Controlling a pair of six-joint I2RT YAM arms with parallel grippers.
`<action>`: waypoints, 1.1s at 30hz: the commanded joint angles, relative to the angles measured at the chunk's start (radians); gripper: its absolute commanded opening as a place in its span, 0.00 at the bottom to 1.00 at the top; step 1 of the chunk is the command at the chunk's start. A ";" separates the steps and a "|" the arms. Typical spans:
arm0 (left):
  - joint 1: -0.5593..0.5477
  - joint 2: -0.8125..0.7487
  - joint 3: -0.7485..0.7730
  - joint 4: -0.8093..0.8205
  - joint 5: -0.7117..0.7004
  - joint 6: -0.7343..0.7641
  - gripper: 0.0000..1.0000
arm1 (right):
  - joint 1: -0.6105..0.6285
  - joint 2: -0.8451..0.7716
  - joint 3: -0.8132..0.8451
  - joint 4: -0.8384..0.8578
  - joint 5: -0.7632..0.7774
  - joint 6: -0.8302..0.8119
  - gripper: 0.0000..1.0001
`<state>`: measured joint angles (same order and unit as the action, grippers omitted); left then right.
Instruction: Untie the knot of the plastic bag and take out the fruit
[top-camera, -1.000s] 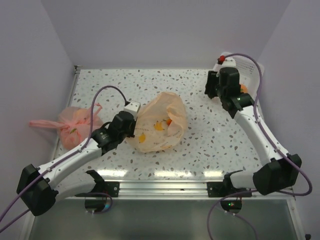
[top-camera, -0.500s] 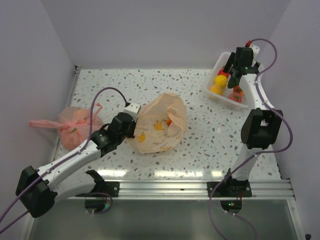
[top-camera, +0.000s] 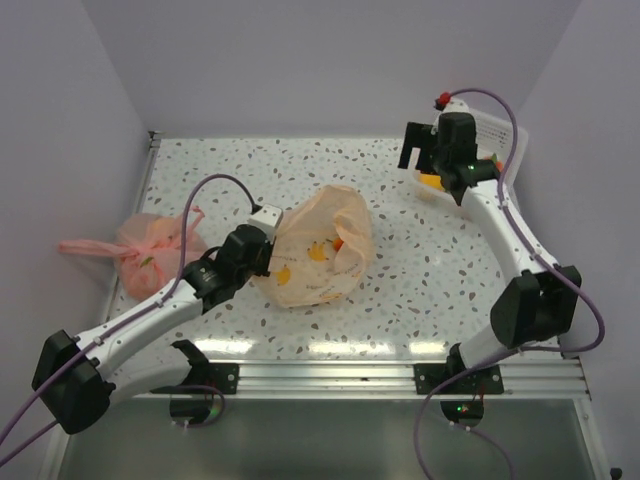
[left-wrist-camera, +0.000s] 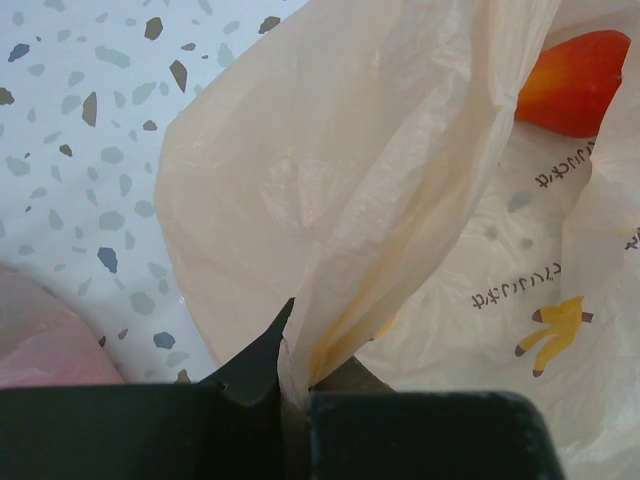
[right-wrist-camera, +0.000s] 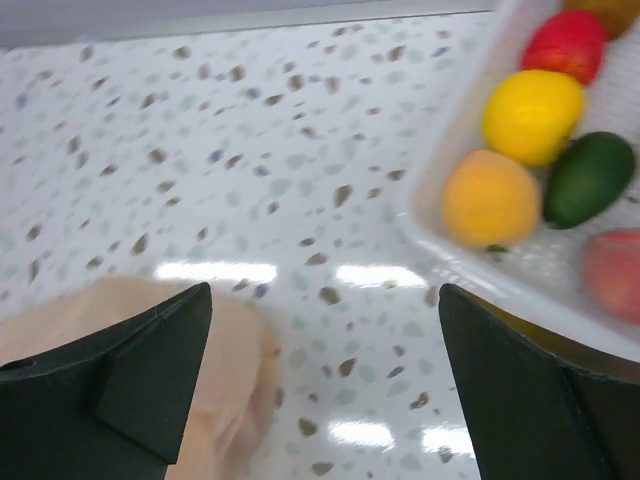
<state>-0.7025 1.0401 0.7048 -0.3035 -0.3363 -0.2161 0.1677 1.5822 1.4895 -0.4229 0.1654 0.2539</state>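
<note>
Left wrist view has the left gripper (left-wrist-camera: 298, 385) clamped on a gathered fold of the plastic bag (left-wrist-camera: 330, 180), which lies mid-table, left of centre. No knot shows, so untying looks done. One orange-red fruit (left-wrist-camera: 575, 85) sits inside. Far right, the right gripper (right-wrist-camera: 322, 300) hangs empty, fingers wide apart, beside the white tray (right-wrist-camera: 440, 160) already holding several fruits. Emptying seems partly finished.

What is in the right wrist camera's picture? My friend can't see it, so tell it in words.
The right gripper is open and empty over the speckled table. At the upper right, a white tray holds red, yellow, orange and green fruit. The peach plastic bag peeks in at the lower left.
</note>
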 joint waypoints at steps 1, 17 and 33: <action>0.005 0.006 -0.002 0.046 -0.004 0.014 0.00 | 0.113 -0.138 -0.084 0.061 -0.184 -0.032 0.99; 0.005 0.026 -0.004 0.046 -0.010 0.006 0.00 | 0.417 -0.167 -0.462 0.219 -0.218 0.065 0.99; 0.159 0.120 0.024 0.012 0.105 -0.077 0.00 | 0.808 -0.185 -0.111 -0.016 -0.130 -0.214 0.00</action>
<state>-0.5900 1.1473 0.7048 -0.3054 -0.2893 -0.2520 0.9043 1.4506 1.3106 -0.3843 0.0063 0.1333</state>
